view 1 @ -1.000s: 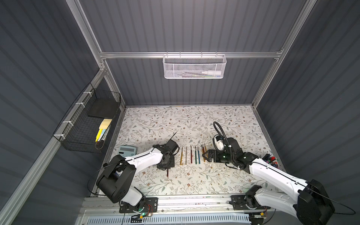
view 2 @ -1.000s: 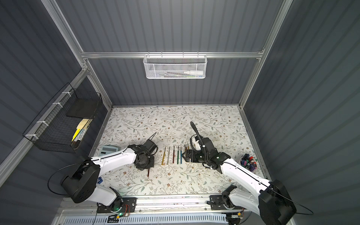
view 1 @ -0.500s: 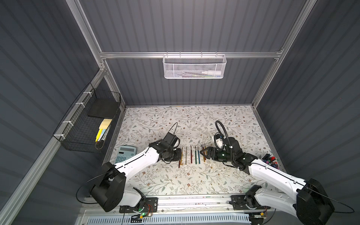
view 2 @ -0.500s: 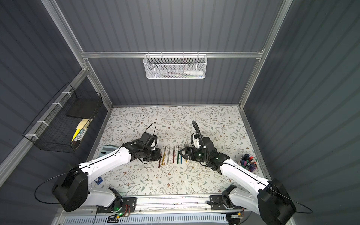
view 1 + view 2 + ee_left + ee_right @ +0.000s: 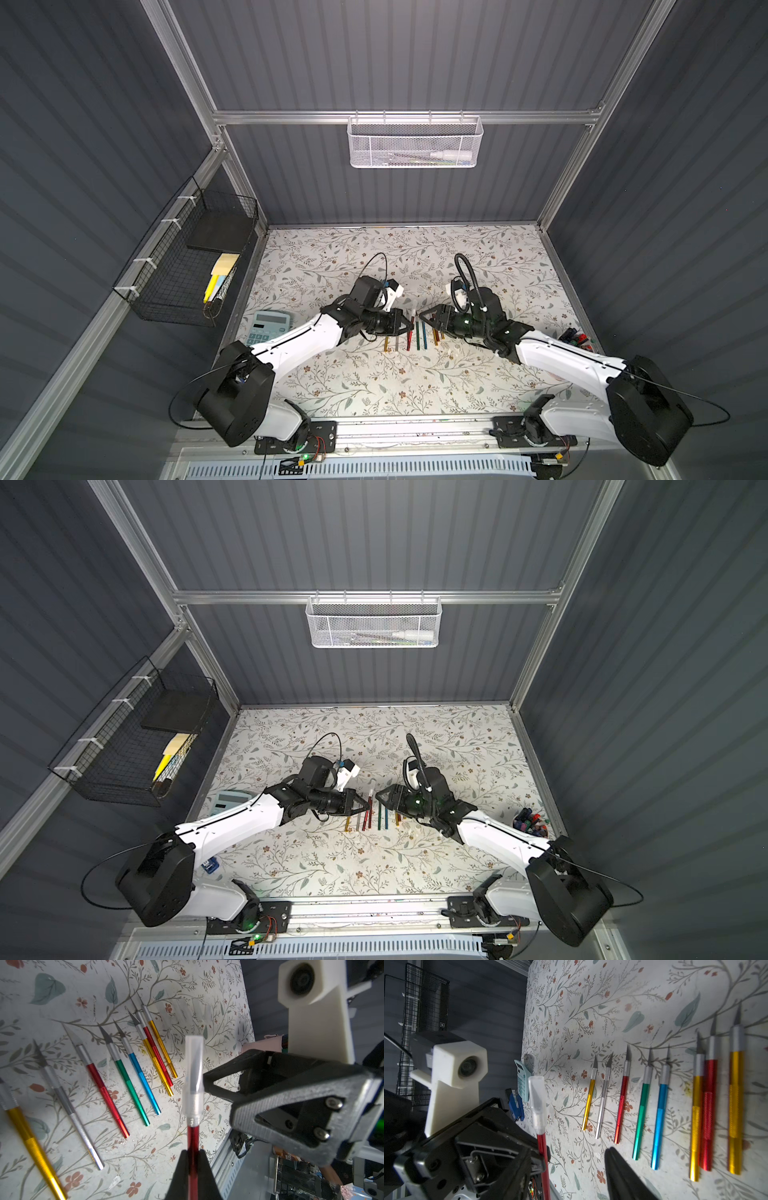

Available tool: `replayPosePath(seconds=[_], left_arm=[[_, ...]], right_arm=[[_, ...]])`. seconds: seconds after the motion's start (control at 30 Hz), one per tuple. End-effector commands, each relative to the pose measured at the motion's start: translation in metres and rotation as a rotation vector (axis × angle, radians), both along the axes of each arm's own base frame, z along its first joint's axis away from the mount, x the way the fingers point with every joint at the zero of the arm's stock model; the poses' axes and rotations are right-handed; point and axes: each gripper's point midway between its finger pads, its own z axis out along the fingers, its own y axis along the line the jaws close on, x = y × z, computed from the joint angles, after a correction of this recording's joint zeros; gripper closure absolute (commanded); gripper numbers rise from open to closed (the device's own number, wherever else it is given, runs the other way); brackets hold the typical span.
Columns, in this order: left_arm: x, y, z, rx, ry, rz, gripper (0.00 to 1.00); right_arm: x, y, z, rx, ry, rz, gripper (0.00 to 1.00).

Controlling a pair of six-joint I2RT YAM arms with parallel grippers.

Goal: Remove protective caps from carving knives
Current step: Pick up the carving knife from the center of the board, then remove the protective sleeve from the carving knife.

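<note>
While clenched on its slim red metallic handle, left end effector (image 5: 192, 1159) held one carving knife (image 5: 192, 1136) above floral bench (image 5: 145, 980), frosted clear tubular cap (image 5: 194, 1076) sheathing blade; right end effector (image 5: 424, 318) stood parted beside cap; eight uncapped knives (image 5: 641, 1118) lay on bench.

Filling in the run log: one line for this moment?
left pincer: shut on red knife | cap: on | right pincer: open, near cap | other knives: bare

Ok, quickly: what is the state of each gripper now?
The left gripper: closed on the capped red knife.
The right gripper: open beside the clear cap, holding nothing.
</note>
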Motion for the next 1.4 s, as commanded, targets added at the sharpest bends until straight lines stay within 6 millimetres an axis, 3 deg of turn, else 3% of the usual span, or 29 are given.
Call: replayPosePath(seconds=[0.0, 0.33, 0.53, 0.9, 1.0, 1.17, 1.37], left_arm=[[-0.004, -0.003, -0.002, -0.035, 0.026, -0.021, 0.97], [-0.006, -0.005, -0.001, -0.049, 0.022, -0.036, 0.97], [-0.008, -0.006, -0.003, -0.048, 0.028, -0.042, 0.97], [-0.013, -0.011, -0.011, -0.036, 0.039, -0.057, 0.97], [-0.011, -0.011, -0.01, -0.034, 0.034, -0.049, 0.93], [-0.009, -0.011, -0.01, -0.035, 0.03, -0.037, 0.76], [-0.007, -0.015, -0.013, -0.046, 0.039, -0.034, 0.78]], right_arm=[[0.008, 0.011, 0.022, 0.054, -0.045, 0.01, 0.43], [0.017, 0.021, 0.02, 0.062, -0.036, 0.006, 0.5], [0.021, 0.028, 0.02, 0.066, -0.035, 0.016, 0.66], [0.022, 0.029, 0.018, 0.057, -0.036, 0.013, 0.86], [0.022, 0.028, 0.019, 0.052, -0.037, 0.011, 0.89], [0.02, 0.026, 0.022, 0.054, -0.04, 0.008, 0.9], [0.018, 0.025, 0.024, 0.057, -0.043, 0.01, 0.9]])
